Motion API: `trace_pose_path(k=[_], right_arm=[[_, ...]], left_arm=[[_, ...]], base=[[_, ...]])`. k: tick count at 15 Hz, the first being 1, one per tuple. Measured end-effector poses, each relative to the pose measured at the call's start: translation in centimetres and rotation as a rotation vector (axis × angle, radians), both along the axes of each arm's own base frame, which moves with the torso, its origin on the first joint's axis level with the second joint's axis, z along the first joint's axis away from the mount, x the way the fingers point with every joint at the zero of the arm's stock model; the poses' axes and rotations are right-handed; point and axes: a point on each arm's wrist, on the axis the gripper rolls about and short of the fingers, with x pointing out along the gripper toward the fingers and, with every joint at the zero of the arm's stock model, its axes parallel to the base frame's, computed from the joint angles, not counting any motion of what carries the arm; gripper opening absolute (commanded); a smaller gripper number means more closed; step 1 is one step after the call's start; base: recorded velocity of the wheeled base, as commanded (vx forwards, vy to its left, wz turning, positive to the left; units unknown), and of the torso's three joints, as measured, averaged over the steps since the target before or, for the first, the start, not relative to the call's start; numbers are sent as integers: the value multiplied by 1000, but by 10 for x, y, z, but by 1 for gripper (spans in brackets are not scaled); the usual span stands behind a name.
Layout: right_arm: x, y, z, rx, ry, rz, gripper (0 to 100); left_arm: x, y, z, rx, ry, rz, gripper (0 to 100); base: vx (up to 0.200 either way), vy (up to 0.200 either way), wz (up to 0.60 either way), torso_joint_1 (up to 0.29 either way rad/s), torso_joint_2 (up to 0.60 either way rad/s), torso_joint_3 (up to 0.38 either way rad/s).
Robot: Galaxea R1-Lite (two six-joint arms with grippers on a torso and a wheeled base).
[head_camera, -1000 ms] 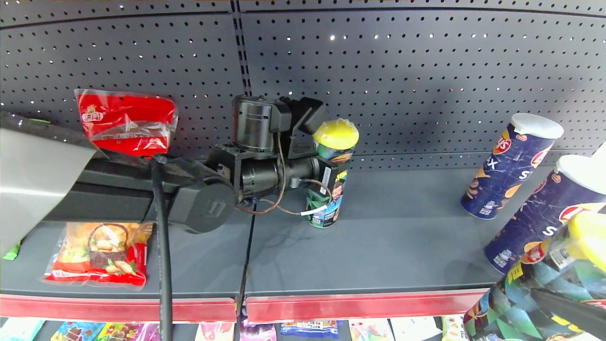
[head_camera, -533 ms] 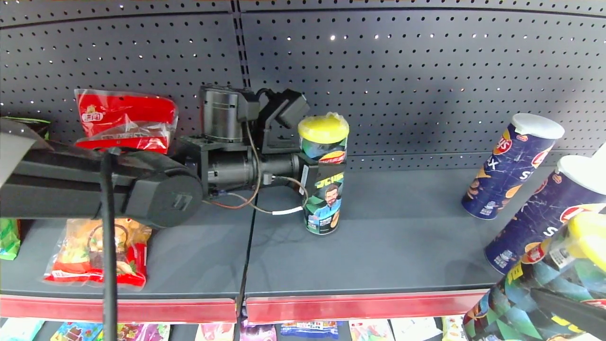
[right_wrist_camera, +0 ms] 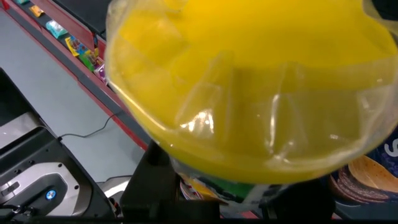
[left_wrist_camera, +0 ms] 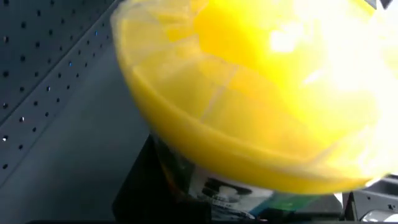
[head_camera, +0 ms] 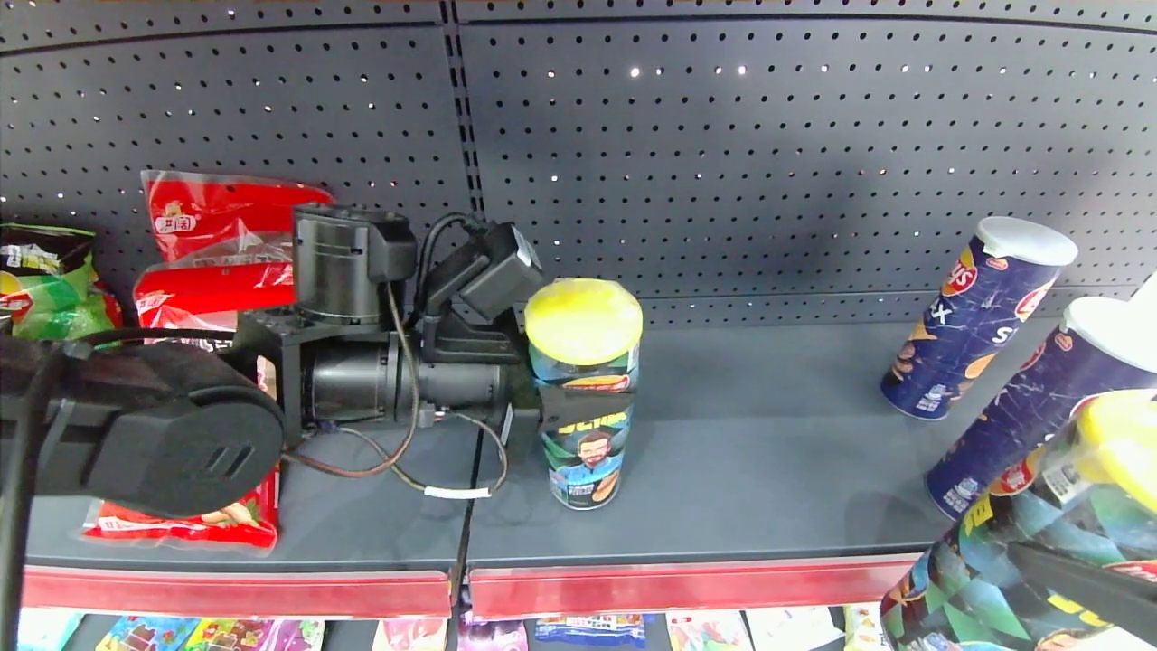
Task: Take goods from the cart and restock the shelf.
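A chip can (head_camera: 583, 407) with a yellow lid and a cartoon-face label stands upright over the middle of the grey shelf (head_camera: 750, 470), its base at or just above the surface. My left gripper (head_camera: 586, 404) is shut on the can's middle, the arm coming in from the left. In the left wrist view the yellow lid (left_wrist_camera: 249, 93) looms close. A second yellow-lidded can (head_camera: 1021, 542) hangs at the lower right, in front of the shelf edge, with my right gripper (head_camera: 1039, 565) shut on it. Its lid (right_wrist_camera: 249, 81) shows in the right wrist view.
Two tall blue cans (head_camera: 976, 316) (head_camera: 1030, 416) lean at the shelf's right end. A red bag (head_camera: 226, 226), a green bag (head_camera: 45, 280) and a peanut bag (head_camera: 181, 524) sit at the left. The shelf has a red front strip (head_camera: 687, 583); bare shelf lies between the held can and the blue cans.
My left arm has drawn back, carrying the can from near the pegboard toward the shelf's front and to the left. The can went from tilted to upright. The right arm kept still.
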Motion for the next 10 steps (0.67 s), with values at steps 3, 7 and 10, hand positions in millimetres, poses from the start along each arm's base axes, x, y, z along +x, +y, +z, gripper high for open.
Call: trace_pose_path(k=[3,7,10], right_arm=[[0,0,0,-1,1,1,0],[0,0,0,-3,1,0,0],[0,0,0,-3,0,-1,0]], left_arm=[[-12,2,-11,-24,-21,-41,0],[-18,4,-16,-24,7,-88,0],[-22,6,-19,-22,21,-109,0]], base=[[0,0,0,0,0,0],[0,0,0,0,0,0],[0,0,0,0,0,0]])
